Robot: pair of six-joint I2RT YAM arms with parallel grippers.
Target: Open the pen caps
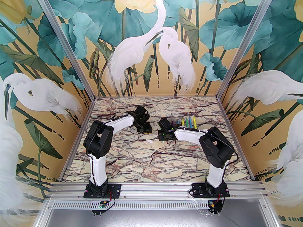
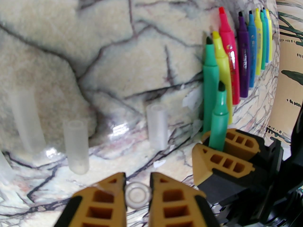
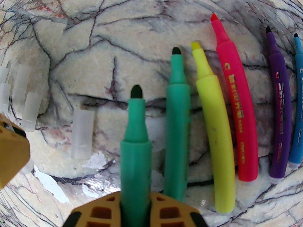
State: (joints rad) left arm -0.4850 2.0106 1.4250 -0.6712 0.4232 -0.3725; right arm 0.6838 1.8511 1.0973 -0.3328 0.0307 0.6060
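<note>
My right gripper (image 3: 136, 196) is shut on a green pen (image 3: 135, 136), its dark tip bare and pointing away from the fingers. In the left wrist view the same right gripper (image 2: 219, 148) holds that green pen (image 2: 220, 117) just right of my left gripper (image 2: 137, 176). The left gripper is shut on a pale pen cap (image 2: 137, 195), seen end-on between its orange fingers. Both grippers meet near the table's middle, left gripper (image 1: 144, 126) and right gripper (image 1: 163, 132). Several uncapped pens (image 3: 213, 126) lie in a row: green, yellow, pink, purple, blue.
Loose pale caps (image 2: 76, 148) lie on the marble table (image 1: 151, 159), one cap (image 3: 82, 133) close left of the held pen and a cluster of caps (image 3: 26, 103) further left. The pen row (image 1: 188, 122) lies behind the right arm. Painted walls enclose three sides.
</note>
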